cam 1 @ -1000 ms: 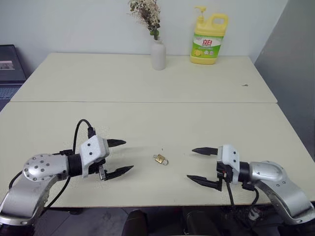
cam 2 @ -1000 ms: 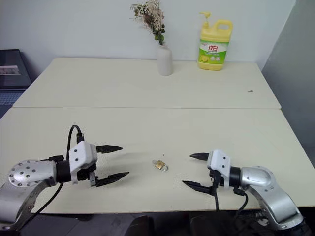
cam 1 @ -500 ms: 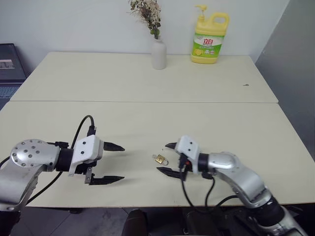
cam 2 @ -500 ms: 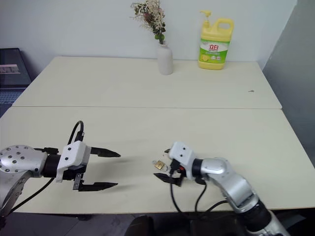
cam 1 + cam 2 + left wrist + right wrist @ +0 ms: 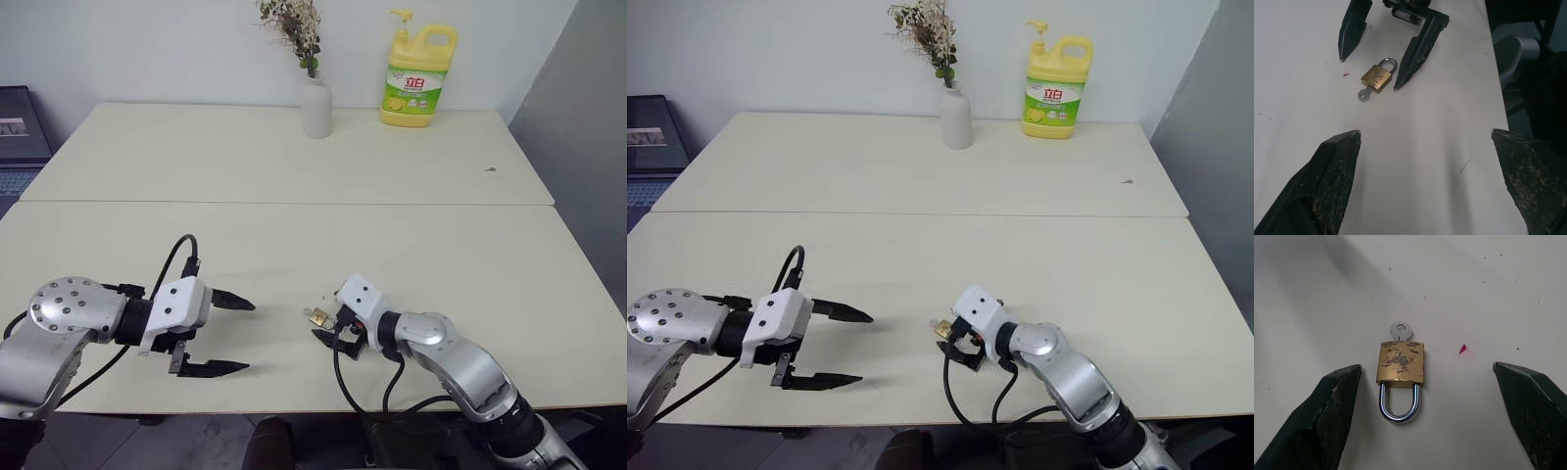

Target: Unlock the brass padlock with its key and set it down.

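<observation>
Padlock (image 5: 1400, 363) flat on the desk (image 5: 294, 157), key (image 5: 1400, 330) in its base, untouched. Right jaws (image 5: 326, 315) spread wide either side of it. Left jaws (image 5: 231, 336) likewise wide open, empty, well apart.

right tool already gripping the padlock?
No. In the right wrist view the brass padlock lies flat on the table, with the right tool open and both fingers clear of it.

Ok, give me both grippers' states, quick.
Left gripper: open, empty.
Right gripper: open, either side of the padlock, not gripping it.
</observation>
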Motion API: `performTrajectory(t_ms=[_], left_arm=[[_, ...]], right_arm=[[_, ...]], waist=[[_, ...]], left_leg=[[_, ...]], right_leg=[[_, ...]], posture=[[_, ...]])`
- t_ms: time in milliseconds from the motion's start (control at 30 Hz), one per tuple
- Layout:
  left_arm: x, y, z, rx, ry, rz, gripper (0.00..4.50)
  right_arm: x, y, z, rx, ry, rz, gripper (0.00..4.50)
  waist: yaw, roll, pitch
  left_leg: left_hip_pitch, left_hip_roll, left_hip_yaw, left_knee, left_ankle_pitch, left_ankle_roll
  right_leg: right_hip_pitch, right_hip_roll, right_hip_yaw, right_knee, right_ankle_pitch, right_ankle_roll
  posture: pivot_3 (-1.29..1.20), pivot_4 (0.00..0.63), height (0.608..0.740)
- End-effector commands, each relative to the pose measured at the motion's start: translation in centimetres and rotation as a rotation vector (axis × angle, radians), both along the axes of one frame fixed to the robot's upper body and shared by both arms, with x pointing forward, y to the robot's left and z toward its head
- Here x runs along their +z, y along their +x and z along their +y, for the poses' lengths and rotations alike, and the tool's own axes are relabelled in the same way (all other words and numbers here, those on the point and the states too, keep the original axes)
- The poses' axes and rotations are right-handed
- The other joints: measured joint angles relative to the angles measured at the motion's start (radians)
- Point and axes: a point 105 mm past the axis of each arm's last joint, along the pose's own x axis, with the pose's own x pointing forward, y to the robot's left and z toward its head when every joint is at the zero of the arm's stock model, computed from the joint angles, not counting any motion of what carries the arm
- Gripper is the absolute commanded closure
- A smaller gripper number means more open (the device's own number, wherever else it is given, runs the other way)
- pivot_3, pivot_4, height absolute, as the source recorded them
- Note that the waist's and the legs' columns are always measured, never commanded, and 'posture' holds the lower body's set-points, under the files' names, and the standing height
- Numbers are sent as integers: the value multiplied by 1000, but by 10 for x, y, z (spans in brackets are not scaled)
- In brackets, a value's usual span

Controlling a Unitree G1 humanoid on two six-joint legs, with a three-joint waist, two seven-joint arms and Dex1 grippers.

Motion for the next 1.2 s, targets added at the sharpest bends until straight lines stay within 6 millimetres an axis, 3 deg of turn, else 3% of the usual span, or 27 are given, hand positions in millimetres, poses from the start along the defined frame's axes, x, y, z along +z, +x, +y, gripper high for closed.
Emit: performTrajectory(t_ms=[33,167,267,533,567,700,933,1100,1200], left_arm=[[4,1,-2,-16,5,-37,16],[4,2,-2,-17,7,-40,16],[3,4,-2,-19,12,-43,0],[1,6,-2,-20,9,-44,0],[1,6,-2,-19,7,-43,0],[0,8,-2,0,-9,-44,0],[1,24,-14,102,-104,-66,0],[6,25,-39,108,-245,-1,0],[8,25,-50,113,-296,37,0]], right_arm=[[-2,-5,4,-4,-6,10,0],[-4,-7,6,-6,10,31,0],[-3,-8,10,-7,26,41,544],[-1,-7,12,2,8,-1,3446],[-1,-6,12,1,6,-9,3583],[5,0,8,7,-8,-64,3574],[32,15,-30,96,-96,-278,3574],[57,13,-61,305,-211,-447,3574],[67,11,-70,405,-265,-533,3574]], waist=[[0,0,0],[0,0,0],[-1,-1,0],[-1,-1,-1],[-1,-1,-1],[-2,-1,0],[4,-1,-1],[4,0,0],[0,-1,0]], left_leg=[[0,0,0,0,0,0],[0,0,0,0,0,0],[0,0,0,0,0,0],[0,0,0,0,0,0],[0,0,0,0,0,0],[0,0,0,0,0,0],[-1,0,0,1,0,0],[0,-1,0,1,0,0],[0,0,-1,1,0,0]], right_leg=[[0,0,0,0,0,0],[0,0,0,0,0,0],[0,0,0,0,0,0],[0,0,0,0,0,0],[0,0,0,0,0,0],[0,0,0,0,0,0],[0,0,0,-1,0,0],[1,0,0,0,0,1],[1,0,0,0,0,1]], posture=[[0,150,740],[0,150,740],[0,150,740],[0,150,740],[0,150,740],[0,150,740],[0,150,740],[0,150,740],[0,150,740]])
